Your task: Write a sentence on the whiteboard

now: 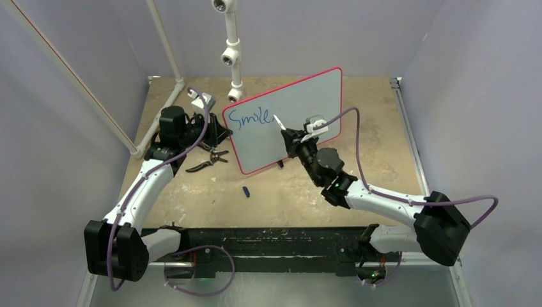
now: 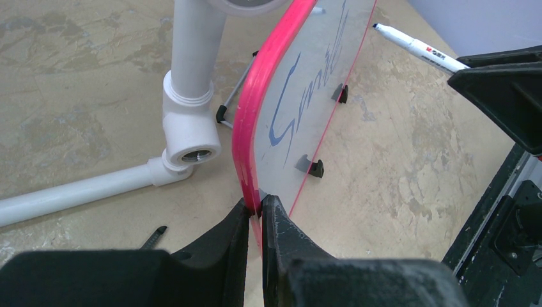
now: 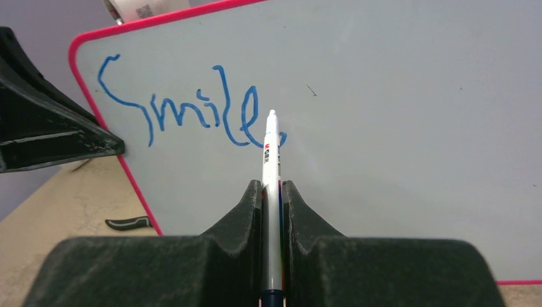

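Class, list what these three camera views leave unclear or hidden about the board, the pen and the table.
Right wrist view: whether the marker tip touches the whiteboard; seen end-on, the gap is unreadable.
Top view: the small dark blue item on the table is too small to identify.
Left wrist view: the sentence is steeply foreshortened and cut off by the top edge.

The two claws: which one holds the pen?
The right gripper, pinching the white marker; the left gripper only clamps the whiteboard by its red edge.
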### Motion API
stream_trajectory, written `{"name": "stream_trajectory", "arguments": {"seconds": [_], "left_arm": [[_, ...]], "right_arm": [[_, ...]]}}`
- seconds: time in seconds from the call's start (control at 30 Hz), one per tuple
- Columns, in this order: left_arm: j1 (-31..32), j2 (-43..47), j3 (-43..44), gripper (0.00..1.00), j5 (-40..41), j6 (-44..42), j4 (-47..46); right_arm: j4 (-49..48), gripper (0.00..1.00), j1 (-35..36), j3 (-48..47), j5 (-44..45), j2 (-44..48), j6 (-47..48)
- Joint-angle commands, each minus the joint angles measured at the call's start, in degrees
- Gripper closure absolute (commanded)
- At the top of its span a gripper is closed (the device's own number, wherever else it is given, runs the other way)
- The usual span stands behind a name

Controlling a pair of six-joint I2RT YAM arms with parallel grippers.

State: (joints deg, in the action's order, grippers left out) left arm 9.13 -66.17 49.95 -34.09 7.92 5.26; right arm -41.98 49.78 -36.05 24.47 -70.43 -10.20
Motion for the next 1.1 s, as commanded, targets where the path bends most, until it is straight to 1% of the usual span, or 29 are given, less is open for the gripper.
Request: {"name": "stream_trajectory", "arguments": {"seconds": [0.0,0.23,0.57,0.67,1.07], "left_arm": [[0.2,0.6,-0.4,1.00,0.1,0.0,-1.5],[0.4,0.5,-0.4,1.00,0.1,0.0,-1.5],[0.4,0.2,-0.4,1.00,0.2,-0.1,-1.5],[0.5,0.2,-0.4,1.00,0.2,-0.1,-1.5],[0.5,-0.1,-0.2,1.00,0.0,0.0,-1.5]], "right_arm": [[-1.2,1.00,-1.1,-3.3,1.7,-1.7,2.2],[-3.1,1.00,-3.2,-3.7,1.4,-3.0,2.9],[-4.8,1.00,-3.8,-5.1,1.2,-5.2,5.1],[-4.8,1.00,-3.8,-5.5,-0.1,-5.8,5.2],[-5.0,1.00,-3.8,-1.0,-2.1,-5.3,3.3]]}}
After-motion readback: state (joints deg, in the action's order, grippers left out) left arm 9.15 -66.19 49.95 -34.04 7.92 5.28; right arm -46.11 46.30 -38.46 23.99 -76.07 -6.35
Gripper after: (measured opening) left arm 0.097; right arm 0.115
